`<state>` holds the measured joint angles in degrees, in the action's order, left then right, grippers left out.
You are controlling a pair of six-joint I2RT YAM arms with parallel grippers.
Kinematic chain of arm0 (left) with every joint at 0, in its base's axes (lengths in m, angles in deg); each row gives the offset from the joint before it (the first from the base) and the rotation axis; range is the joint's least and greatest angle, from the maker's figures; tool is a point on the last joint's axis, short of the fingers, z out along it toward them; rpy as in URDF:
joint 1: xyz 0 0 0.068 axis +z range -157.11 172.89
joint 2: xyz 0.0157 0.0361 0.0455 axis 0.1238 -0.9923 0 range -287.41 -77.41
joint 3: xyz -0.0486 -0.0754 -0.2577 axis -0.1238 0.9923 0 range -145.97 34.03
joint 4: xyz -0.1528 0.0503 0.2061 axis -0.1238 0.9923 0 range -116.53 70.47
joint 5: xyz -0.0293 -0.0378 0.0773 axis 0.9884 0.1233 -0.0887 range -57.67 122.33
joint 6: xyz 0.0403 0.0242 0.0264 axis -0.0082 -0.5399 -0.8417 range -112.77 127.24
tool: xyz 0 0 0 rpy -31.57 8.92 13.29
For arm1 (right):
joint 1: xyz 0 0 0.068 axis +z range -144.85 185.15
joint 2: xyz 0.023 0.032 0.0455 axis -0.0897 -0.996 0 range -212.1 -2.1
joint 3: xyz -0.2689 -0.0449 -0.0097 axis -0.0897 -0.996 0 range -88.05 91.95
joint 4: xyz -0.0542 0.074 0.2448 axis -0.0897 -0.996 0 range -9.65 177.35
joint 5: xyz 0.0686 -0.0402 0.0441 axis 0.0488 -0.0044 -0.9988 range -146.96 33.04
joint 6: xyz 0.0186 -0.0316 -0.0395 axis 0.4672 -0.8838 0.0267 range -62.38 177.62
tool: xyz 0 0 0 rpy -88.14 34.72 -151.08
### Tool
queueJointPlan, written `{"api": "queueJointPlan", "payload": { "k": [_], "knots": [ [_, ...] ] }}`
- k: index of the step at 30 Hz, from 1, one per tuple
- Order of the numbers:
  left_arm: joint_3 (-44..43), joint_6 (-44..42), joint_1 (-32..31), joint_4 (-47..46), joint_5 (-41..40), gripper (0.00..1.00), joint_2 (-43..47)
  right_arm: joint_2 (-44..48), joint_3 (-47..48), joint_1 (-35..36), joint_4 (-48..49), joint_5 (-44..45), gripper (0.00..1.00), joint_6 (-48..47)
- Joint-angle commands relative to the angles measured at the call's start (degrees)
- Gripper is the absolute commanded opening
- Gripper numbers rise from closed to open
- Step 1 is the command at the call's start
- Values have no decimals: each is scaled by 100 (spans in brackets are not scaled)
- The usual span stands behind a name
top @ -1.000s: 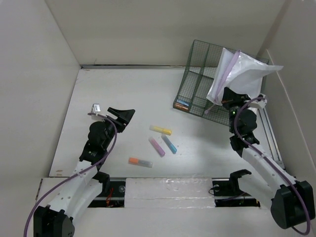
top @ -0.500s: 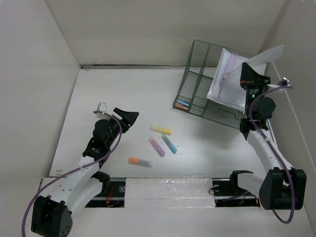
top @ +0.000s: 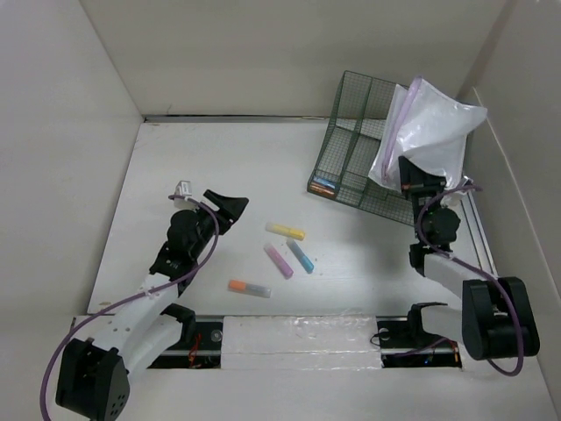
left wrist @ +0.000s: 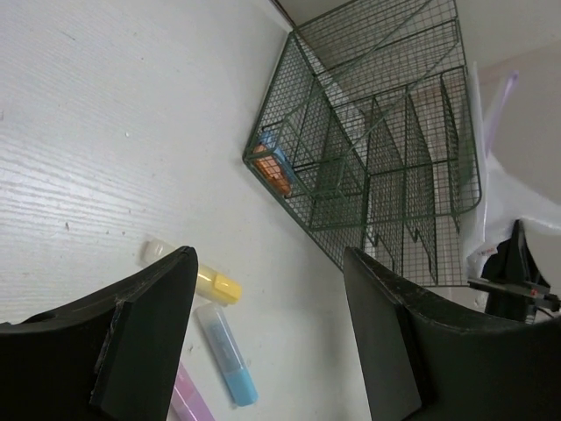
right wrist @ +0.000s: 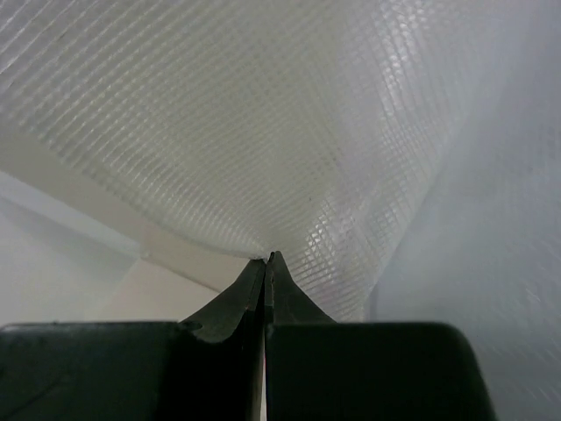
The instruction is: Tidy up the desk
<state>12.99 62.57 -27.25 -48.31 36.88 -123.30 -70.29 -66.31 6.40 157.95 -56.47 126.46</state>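
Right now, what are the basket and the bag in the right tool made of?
Basket: thin metal wire, likely green-coated; open grid, see-through walls. Bag: soft translucent plastic, apparently fibre-reinforced; a fine grid shows in the right wrist view, and it creases. Right tool is shut on its edge.

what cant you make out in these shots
Top view: the bag covers the basket's right compartments.
Right wrist view: the bag fills most of the frame past the shut right end effector; only pale surfaces show at lower left.
Left wrist view: the orange item sits behind mesh, too small to identify.
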Motion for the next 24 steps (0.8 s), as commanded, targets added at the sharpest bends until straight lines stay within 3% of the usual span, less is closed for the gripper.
{"api": "queueJointPlan", "payload": {
  "k": [1, 7, 8, 12, 15, 24],
  "knots": [
    [-85, -84, -7, -388, 142, 63, -157, 51, -354, 391, 621, 626, 0, -238],
    [-190, -128, -7, -459, 142, 62, -245, 841, -100, 1016, -1075, 1504, 1, -845],
    [-225, -154, -7, -450, 133, 62, -254, 920, -108, 1069, -1206, 1576, 5, -863],
    [-304, -128, -7, -476, 124, 62, -263, 1149, -38, 1070, -1812, 1542, 39, -863],
    [-375, -84, -7, -520, 124, 62, -280, 1360, -134, 869, -2050, 1411, 58, -846],
    [-454, -49, -7, -626, 124, 62, -386, 2125, 401, 419, -4247, 645, 86, -1338]
  ]
}}
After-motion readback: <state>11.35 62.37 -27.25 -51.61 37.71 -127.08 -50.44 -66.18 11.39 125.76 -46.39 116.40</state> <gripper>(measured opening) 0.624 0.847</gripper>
